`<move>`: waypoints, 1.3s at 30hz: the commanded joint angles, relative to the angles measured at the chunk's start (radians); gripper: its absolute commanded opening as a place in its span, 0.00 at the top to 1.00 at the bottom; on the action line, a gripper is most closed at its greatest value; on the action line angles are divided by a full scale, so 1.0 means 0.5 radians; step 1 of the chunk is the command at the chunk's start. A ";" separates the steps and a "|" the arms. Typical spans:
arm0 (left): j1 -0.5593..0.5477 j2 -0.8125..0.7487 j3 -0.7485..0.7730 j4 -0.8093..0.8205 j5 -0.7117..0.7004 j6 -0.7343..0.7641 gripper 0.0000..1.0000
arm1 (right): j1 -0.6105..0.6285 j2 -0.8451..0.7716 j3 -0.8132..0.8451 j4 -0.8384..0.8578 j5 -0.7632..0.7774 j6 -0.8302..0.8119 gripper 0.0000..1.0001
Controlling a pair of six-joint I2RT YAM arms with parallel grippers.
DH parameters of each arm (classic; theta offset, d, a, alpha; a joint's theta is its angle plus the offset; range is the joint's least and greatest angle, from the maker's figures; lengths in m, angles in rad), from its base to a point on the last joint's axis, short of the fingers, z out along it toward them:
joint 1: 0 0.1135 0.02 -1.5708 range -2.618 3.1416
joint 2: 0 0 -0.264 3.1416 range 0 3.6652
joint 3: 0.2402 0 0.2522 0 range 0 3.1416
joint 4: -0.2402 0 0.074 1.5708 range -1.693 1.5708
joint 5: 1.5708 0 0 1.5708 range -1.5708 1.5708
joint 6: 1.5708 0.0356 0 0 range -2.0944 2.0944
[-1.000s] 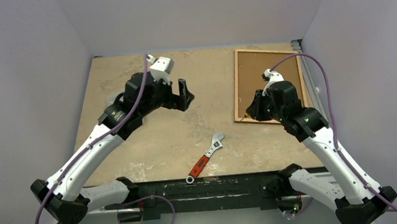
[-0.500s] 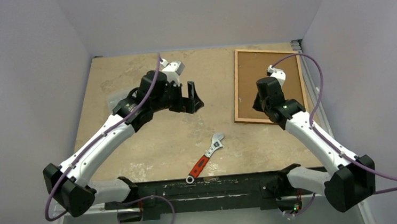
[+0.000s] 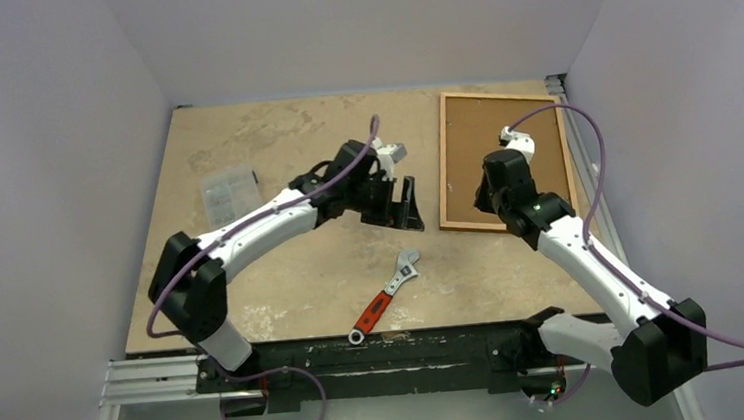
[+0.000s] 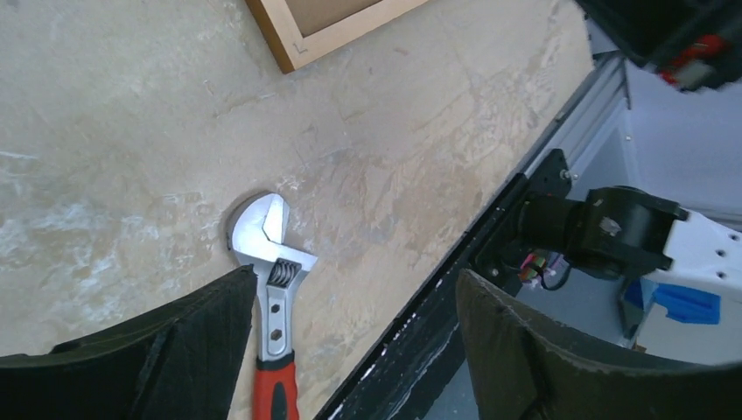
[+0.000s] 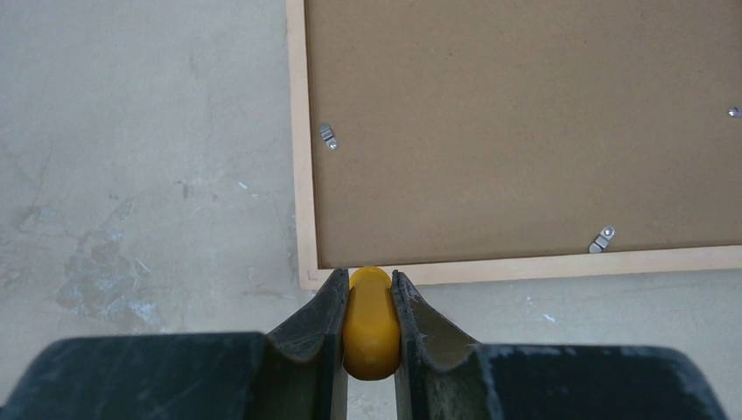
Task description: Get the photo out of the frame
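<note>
One rectangular wooden frame (image 5: 297, 131), matte brown backing (image 5: 525, 131) upward.

The mottled beige table (image 3: 302, 266) carries the frame (image 5: 298, 131), lying face down with its cork-brown back up and its corner just ahead of the right gripper (image 5: 370, 278). A red-handled wrench (image 3: 387, 297) lies on the near side of the left gripper (image 4: 354, 278). A clear plastic box (image 3: 229, 190) sits well apart on that gripper's left.

The large rectangular wooden frame (image 5: 298, 175) has a pale orange-brown border around a plain cork-brown backing board (image 5: 525, 131), dotted with small silver clips (image 5: 328, 136). The adjustable metal wrench (image 4: 271, 289) is silver-headed, its handle red and black. The flat table (image 3: 282, 267) is mottled beige — blotched paler and greyer. The small rounded piece (image 5: 370, 324) is bright yellow.
</note>
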 commanded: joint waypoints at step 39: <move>-0.333 1.604 1.564 -0.416 -0.997 0.184 0.76 | -0.007 -0.853 0.167 -0.784 0.256 0.132 1.00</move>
